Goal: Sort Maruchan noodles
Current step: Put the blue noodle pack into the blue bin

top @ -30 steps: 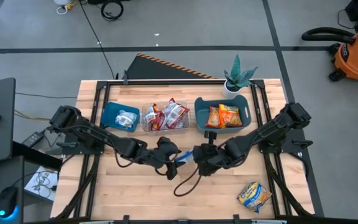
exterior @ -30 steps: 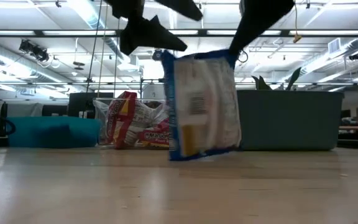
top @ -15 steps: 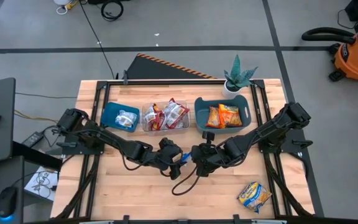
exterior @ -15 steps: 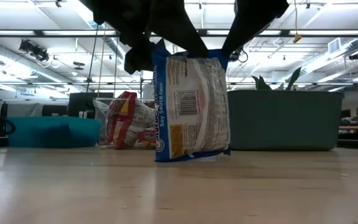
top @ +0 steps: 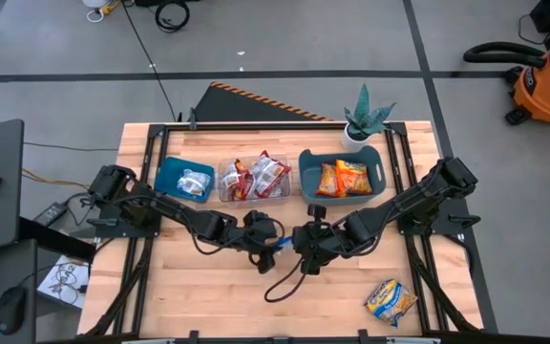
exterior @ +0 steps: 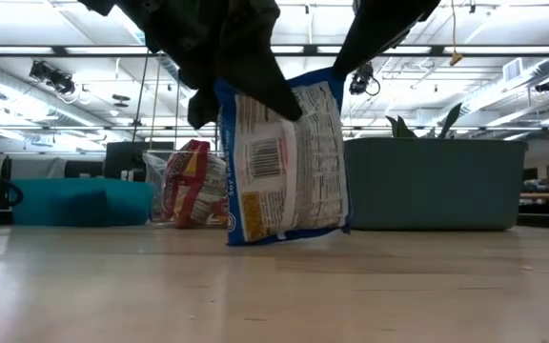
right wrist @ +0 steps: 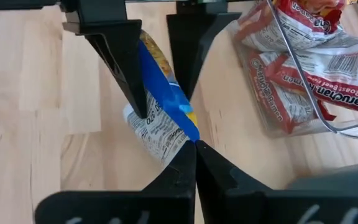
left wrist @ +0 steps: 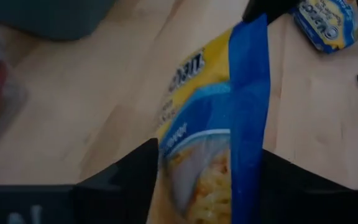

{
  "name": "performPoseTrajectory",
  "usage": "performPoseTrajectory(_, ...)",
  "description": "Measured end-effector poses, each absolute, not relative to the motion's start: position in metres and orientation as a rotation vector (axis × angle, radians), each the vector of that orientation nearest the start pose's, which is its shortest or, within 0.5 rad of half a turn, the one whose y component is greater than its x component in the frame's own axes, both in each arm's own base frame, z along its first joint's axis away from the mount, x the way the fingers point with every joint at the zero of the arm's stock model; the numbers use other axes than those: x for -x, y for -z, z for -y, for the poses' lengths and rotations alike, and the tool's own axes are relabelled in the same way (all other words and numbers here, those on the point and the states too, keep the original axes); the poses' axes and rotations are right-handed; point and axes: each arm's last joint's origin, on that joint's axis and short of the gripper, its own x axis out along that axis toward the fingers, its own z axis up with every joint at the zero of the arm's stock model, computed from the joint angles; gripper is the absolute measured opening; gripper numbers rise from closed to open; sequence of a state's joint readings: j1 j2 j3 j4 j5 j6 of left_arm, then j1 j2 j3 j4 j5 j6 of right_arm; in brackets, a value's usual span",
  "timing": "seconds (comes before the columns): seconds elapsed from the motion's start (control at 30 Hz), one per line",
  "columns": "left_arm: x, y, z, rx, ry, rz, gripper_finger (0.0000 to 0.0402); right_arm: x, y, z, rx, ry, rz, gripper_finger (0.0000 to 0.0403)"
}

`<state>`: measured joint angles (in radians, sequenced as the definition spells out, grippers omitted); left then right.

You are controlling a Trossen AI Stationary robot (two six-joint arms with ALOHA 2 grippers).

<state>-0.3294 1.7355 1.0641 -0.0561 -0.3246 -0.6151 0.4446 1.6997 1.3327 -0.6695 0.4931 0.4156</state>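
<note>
A blue-and-yellow Maruchan packet [exterior: 284,162] hangs in mid-table between my two grippers. My right gripper [right wrist: 195,144] is shut on its blue edge. My left gripper [right wrist: 163,93] reaches in from the table's left, its fingers on either side of the packet's upper end [left wrist: 216,143]. In the high view the packet [top: 280,245] shows as a blue sliver between the left gripper [top: 264,236] and the right gripper [top: 297,241]. Another blue-and-yellow packet [top: 390,299] lies flat near the table's near right corner. My left gripper has the packet's upper part [right wrist: 157,71] between its two fingers [right wrist: 129,74], across its thickness, coming from the table's left. The packet fills the gap. My right gripper pinches the packet's blue sealed edge [right wrist: 188,127] between its fingertips, coming from the table's right. The packet hangs below, tilted, clear of the table.
Along the far edge stand a small blue bin [top: 170,182] with a blue-and-yellow packet, a clear tub [top: 254,196] of red-and-silver packets and a larger blue bin [top: 306,177] of orange packets. A potted plant [top: 364,119] stands at the far right. Bare wood lies toward the near edge.
My left gripper has moved down at the hanging packet, and its fingers now stand around the packet's upper end. The packet, held by my right gripper throughout, has shifted slightly toward the table's left, turned its printed back toward the near edge and tipped.
</note>
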Motion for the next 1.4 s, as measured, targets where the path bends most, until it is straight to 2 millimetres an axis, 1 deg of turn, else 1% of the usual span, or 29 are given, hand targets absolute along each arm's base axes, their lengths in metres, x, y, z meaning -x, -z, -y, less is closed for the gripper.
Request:
performPoseTrajectory(0.17, -0.347, -0.194, 0.106, 0.370, -0.177, -0.690, 0.0154, -0.324, -0.253, -0.140, 0.099, 0.208, -0.889, 0.0013)
performPoseTrajectory(0.3, -0.348, -0.194, 0.104, 0.363, -0.151, -0.707, 0.0117, -0.325, -0.255, -0.142, 0.099, 0.153, -0.882, 0.0027)
performPoseTrajectory(0.4, -0.348, -0.194, 0.104, 0.365, -0.137, -0.712, 0.0096, -0.325, -0.255, -0.146, 0.127, 0.108, -0.880, 0.0046)
performPoseTrajectory(0.53, -0.347, -0.193, 0.105, 0.369, -0.122, -0.719, 0.0074, -0.321, -0.260, -0.151, 0.156, 0.076, -0.878, 0.0084)
performPoseTrajectory(0.63, -0.347, -0.193, 0.106, 0.377, -0.100, -0.735, 0.0060, -0.313, -0.270, -0.151, 0.159, 0.070, -0.865, 0.0114)
performPoseTrajectory(0.73, -0.344, -0.196, 0.105, 0.376, -0.096, -0.752, 0.0049, -0.300, -0.284, -0.149, 0.151, 0.096, -0.848, 0.0136)
performPoseTrajectory(0.8, -0.340, -0.201, 0.104, 0.376, -0.094, -0.755, 0.0045, -0.289, -0.292, -0.149, 0.146, 0.125, -0.842, 0.0144)
performPoseTrajectory(0.9, -0.331, -0.214, 0.101, 0.374, -0.100, -0.766, 0.0044, -0.275, -0.298, -0.154, 0.150, 0.178, -0.819, 0.0148)
performPoseTrajectory(1.0, -0.321, -0.228, 0.098, 0.384, -0.107, -0.769, 0.0043, -0.265, -0.293, -0.161, 0.178, 0.217, -0.801, 0.0147)
performPoseTrajectory(1.1, -0.309, -0.244, 0.094, 0.388, -0.114, -0.755, 0.0043, -0.257, -0.280, -0.167, 0.192, 0.241, -0.800, 0.0147)
performPoseTrajectory(1.23, -0.291, -0.266, 0.086, 0.376, -0.155, -0.726, 0.0043, -0.249, -0.260, -0.169, 0.184, 0.262, -0.818, 0.0146)
performPoseTrajectory(1.4, -0.262, -0.295, 0.069, 0.347, -0.264, -0.660, 0.0043, -0.244, -0.237, -0.169, 0.167, 0.268, -0.815, 0.0146)
